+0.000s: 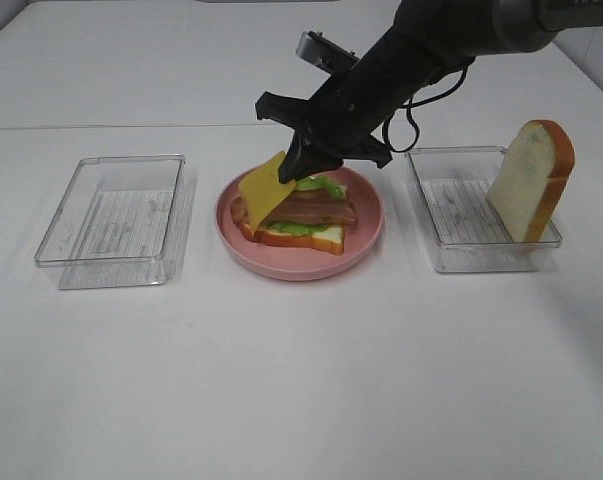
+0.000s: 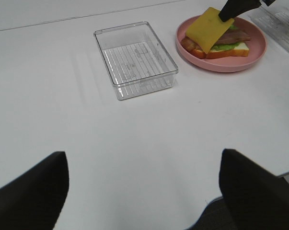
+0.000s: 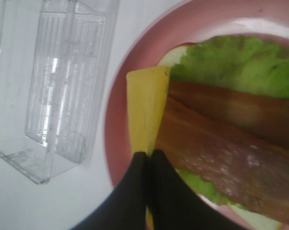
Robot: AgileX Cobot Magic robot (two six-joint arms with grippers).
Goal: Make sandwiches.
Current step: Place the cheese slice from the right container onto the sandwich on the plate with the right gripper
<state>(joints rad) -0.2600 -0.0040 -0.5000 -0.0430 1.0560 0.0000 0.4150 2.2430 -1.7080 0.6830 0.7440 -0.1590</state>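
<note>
Yellow cheese (image 1: 266, 188) hangs tilted from the clenched right pincer (image 1: 303, 160), its lower edge over the left end of the sandwich. Below lies the open sandwich (image 1: 301, 222): bread, lettuce (image 3: 240, 60), bacon (image 3: 216, 139). Clear trays flank the plate, the left tray (image 1: 111, 215) well apart, the right tray (image 1: 451, 215) holding a bread slice (image 1: 531, 180) propped upright. Broad bare counter (image 1: 301, 380) lies in front. The left pincer (image 2: 144, 191) stands released, spread wide above it. No writing is legible.
</note>
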